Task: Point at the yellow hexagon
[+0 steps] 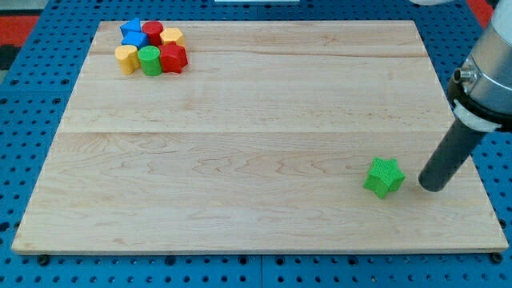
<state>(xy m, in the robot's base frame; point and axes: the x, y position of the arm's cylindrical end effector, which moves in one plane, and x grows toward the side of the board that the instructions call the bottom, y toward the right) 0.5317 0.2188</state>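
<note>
Tip (433,188) bare, holding nothing, just right of green star (384,177), near board's (240,160) right edge. Yellow hexagon (172,37) sits in top-left cluster, well apart across open wood.

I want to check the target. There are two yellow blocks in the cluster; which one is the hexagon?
The yellow hexagon is the one at the cluster's right end, beside the red cylinder. The other yellow block, heart-like, sits at the cluster's lower left. My tip is far away.

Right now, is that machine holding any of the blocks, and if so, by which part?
Nothing is held. I have no claw, only a rod; my tip stands just to the view's right of the green star block, with a small gap between them.
</note>
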